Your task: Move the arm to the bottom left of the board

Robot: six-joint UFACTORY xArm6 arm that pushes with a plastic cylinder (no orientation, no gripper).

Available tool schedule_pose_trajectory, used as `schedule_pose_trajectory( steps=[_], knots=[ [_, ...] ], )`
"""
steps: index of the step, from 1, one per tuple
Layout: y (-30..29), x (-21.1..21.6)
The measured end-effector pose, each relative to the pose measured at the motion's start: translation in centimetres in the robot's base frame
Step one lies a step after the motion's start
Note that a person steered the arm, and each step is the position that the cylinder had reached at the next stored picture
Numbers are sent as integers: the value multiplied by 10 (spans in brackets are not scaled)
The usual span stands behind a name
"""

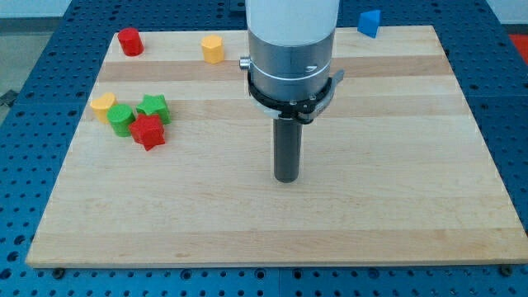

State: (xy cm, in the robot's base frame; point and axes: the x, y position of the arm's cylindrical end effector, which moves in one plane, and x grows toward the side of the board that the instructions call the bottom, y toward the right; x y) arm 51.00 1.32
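You are looking at a pale wooden board [396, 206] with faint lengthwise grain bands, lying on a blue perforated table [25, 99]. The arm [292, 49] comes down from the view's top as a white and silver cylinder with a black clamp ring, and from it hangs the straight dark rod. My tip [286, 179] sits near the board's middle, a little toward the view's bottom, touching no block; there are no fingers here, so nothing is held. The bottom left of the board lies well apart from my tip.

Toward the view's left you see a cluster: a yellow heart-shaped block [103, 106], just beside it a green round block [121, 119], a green star-shaped block [153, 108], and a red star-shaped block [148, 132] just below the two green ones. Whether they touch one another you cannot tell for certain.

Along the view's top edge stand a red cylinder block [129, 41] at the left corner, a yellow block [213, 49] of roughly hexagonal shape, and a blue angular block [369, 23] at the board's far edge.
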Motion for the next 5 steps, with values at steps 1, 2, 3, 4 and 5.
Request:
schedule_pose_trajectory(
  steps=[1, 2, 3, 4, 5],
  knots=[
    [-14, 40],
    [-14, 40],
    [-20, 40],
    [-58, 59],
    [-61, 62]
  ],
)
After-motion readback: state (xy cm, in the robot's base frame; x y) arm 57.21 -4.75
